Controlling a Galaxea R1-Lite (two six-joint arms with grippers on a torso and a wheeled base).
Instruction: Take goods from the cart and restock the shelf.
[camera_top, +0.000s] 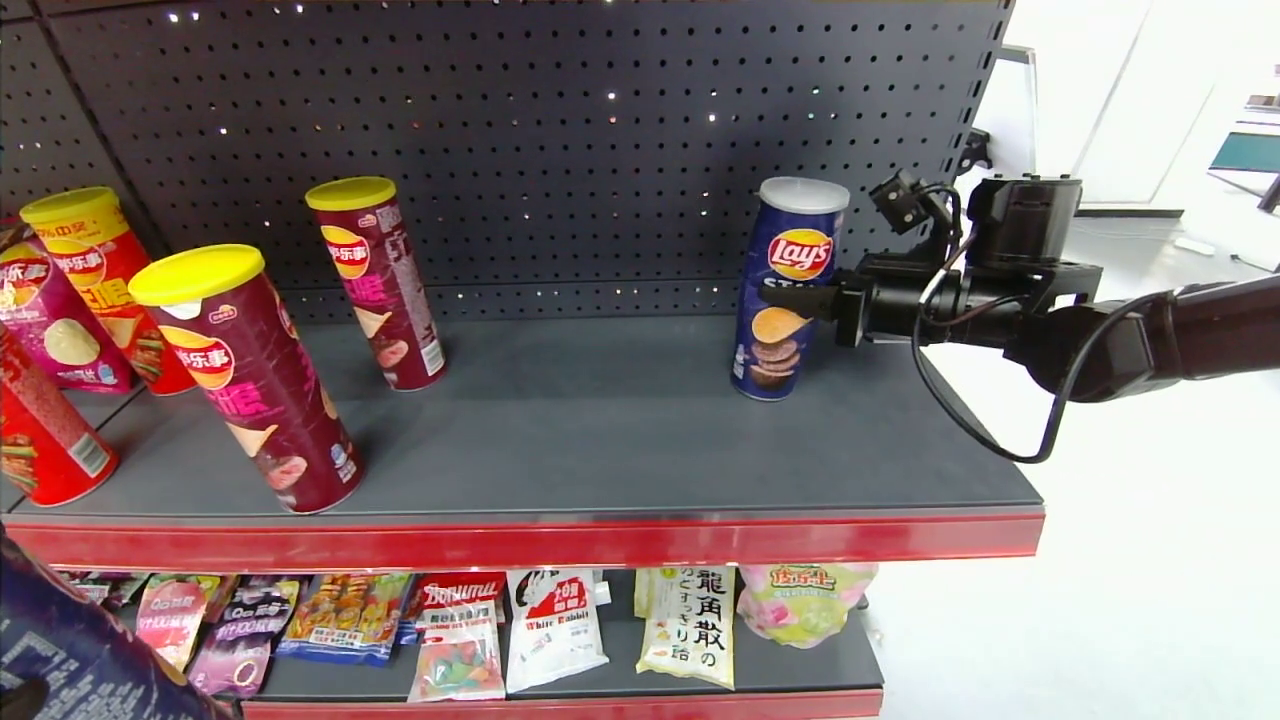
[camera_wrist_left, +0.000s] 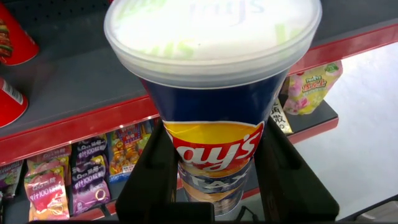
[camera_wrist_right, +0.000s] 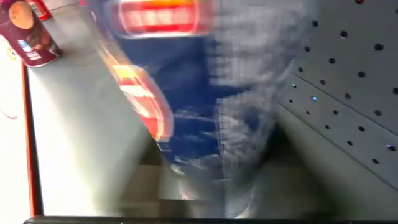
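A blue chips can (camera_top: 776, 350) with a white lid stands upright at the right end of the grey top shelf (camera_top: 600, 420), close to the pegboard. My right gripper (camera_top: 800, 300) comes in from the right and is closing on its middle; up close the can (camera_wrist_right: 205, 106) sits between the fingers. A second blue chips can (camera_wrist_left: 214, 93), also white-lidded, is upright in my left gripper (camera_wrist_left: 214, 186), which is shut on its lower body. That can (camera_top: 70, 650) hangs in front of the shelf at the lower left, below the red shelf lip (camera_wrist_left: 81, 127).
Two maroon cans with yellow lids (camera_top: 385, 280) (camera_top: 250, 380) stand on the left half of the top shelf, with red cans (camera_top: 90, 280) (camera_top: 40, 430) farther left. Bare shelf lies between the maroon cans and the blue one. Snack bags (camera_top: 550, 630) fill the lower shelf.
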